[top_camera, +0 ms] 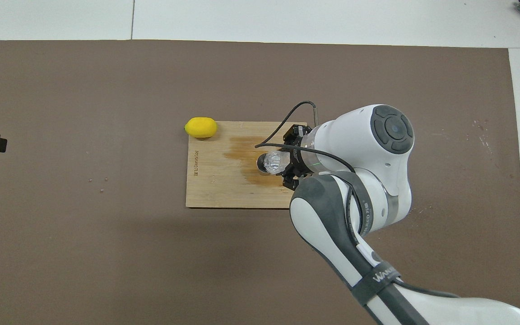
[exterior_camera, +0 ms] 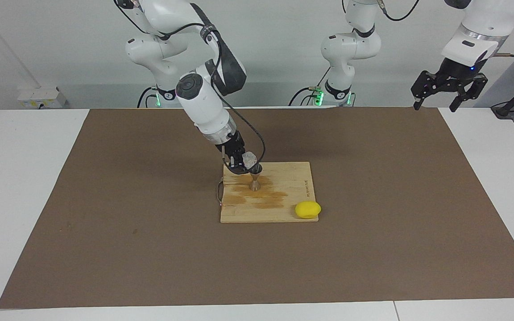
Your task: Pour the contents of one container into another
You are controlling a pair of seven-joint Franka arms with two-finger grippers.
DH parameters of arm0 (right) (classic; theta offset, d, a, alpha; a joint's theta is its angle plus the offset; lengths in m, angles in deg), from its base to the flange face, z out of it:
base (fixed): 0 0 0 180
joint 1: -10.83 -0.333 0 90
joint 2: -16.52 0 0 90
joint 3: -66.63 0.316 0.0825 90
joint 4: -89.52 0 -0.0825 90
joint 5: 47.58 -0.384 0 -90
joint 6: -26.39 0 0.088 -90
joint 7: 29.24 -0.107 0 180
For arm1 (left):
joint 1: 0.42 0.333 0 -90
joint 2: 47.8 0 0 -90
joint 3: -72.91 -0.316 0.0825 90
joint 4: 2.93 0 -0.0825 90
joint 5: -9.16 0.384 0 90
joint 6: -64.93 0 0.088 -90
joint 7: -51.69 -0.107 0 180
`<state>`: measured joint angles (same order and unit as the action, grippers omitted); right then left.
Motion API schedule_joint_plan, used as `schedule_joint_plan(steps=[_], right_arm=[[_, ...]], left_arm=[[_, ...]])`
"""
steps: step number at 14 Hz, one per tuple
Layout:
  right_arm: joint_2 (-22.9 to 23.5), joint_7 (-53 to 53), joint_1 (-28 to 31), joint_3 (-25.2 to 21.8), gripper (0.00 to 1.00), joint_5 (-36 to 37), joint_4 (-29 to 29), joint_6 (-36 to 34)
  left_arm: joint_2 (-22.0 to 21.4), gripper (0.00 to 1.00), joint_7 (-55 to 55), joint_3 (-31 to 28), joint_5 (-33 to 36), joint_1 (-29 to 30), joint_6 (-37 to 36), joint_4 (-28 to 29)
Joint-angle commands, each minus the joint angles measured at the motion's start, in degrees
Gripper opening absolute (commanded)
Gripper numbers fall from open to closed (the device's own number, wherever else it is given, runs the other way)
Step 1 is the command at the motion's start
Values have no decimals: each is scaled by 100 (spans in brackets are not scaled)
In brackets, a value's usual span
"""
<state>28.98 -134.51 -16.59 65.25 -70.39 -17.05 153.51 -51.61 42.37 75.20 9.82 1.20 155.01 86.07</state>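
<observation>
Pour step in hand. Right gripper point(exterior_camera: 244, 164) holds the glass tumbler point(exterior_camera: 249, 158) tipped over the mouth of the steel jigger point(exterior_camera: 254, 178), which stands upright on the wooden board point(exterior_camera: 283, 209) near the middle of the worktop point(exterior_camera: 105, 200).

To do it well, judged from this: keep the tumbler's lip centred over the jigger's narrow cup, tilt slowly, and do not let the glass knock the rim, since the jigger looks easy to topple. The board carries a dark wet-looking stain point(top_camera: 246, 155) around the jigger, so overshoot seems a real risk.

Right jaws: clamped on the tumbler's wall. Whether liquid is running at this instant I cannot tell; the glass hides the stream, if any.

Left gripper point(exterior_camera: 449, 87): waits raised over the worktop's edge at the left arm's end, jaws wide apart, holding nothing.

A lemon point(exterior_camera: 308, 209) sits at the board's corner, well clear of the pour.
</observation>
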Motion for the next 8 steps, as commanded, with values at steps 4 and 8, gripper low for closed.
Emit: schedule_joint_plan(steps=[4, 8], right_arm=[[73, -118, 123, 41, 0, -65, 92, 137], [-67, 110, 290, 41, 0, -662, 48, 164]], left_arm=[[-120, 100, 177, -71, -40, -127, 36, 171], [-129, 100, 185, -71, -40, -127, 36, 188]])
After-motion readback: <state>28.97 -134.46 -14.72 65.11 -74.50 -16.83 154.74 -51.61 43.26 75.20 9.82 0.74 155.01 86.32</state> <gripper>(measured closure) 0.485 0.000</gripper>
